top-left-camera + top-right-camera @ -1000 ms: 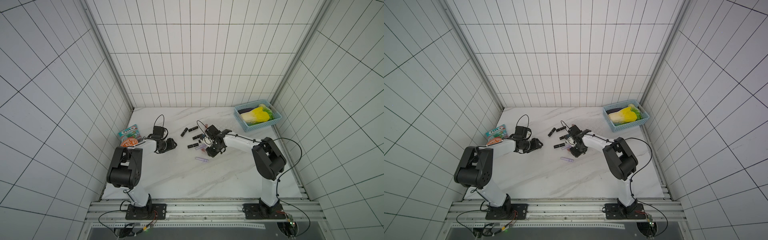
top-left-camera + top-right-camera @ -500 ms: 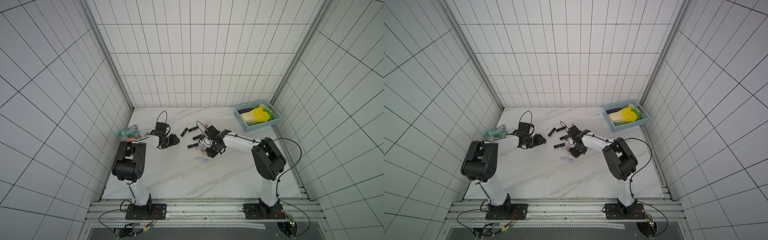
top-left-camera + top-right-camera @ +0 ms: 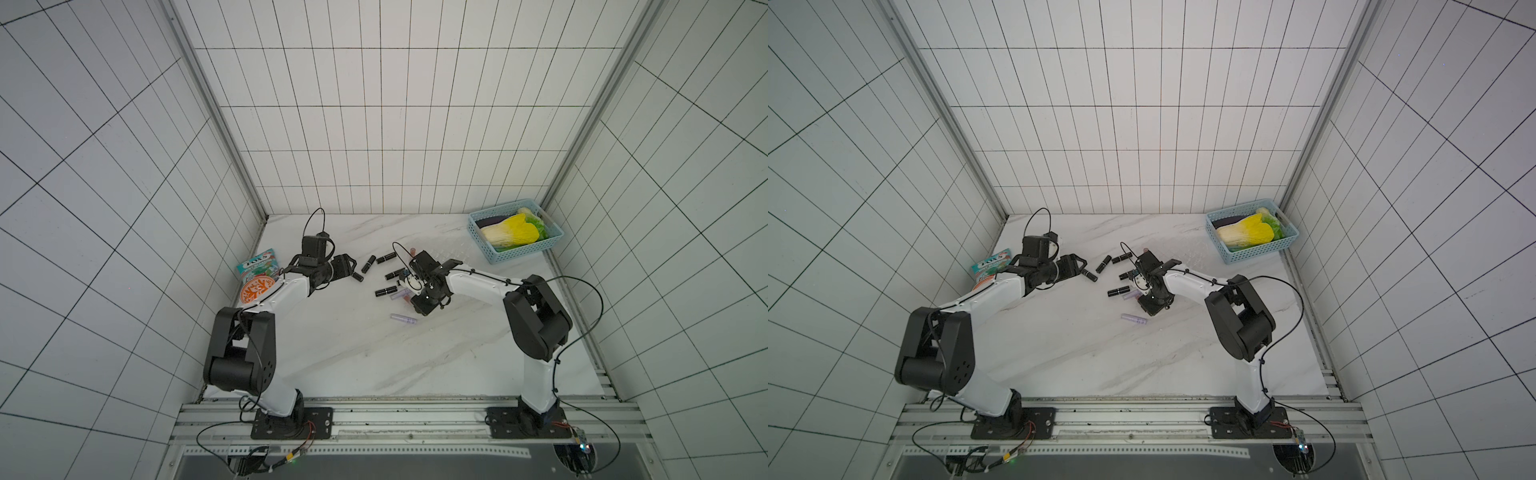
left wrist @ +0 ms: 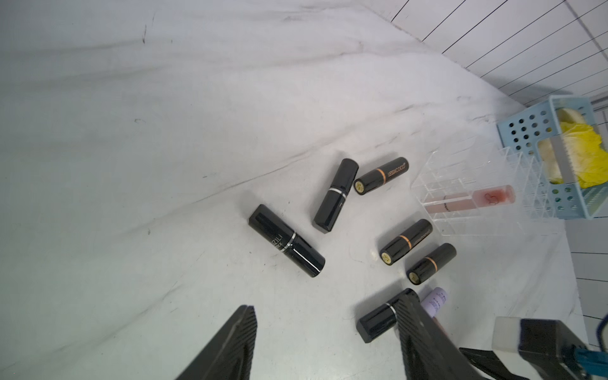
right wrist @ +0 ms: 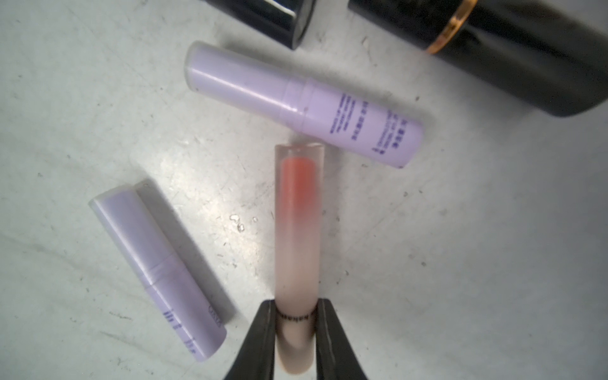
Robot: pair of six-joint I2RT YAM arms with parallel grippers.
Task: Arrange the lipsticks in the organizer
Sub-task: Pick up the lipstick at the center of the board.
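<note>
Pinching pink gloss tube [image 5: 297,230] near pale end, right gripper [image 5: 296,332] clamped shut on it; tube's length points straight out from grip. Clear organizer [image 4: 477,164] lies toward basket [image 4: 526,128], nearer right arm. Left gripper [image 4: 327,301] wide open, empty, beside black lipsticks [image 4: 286,245].

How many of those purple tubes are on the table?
2. One lavender tube lies just past the tip of the pink tube that the right hand grips; the other lavender tube lies apart. More could be hidden.
</note>
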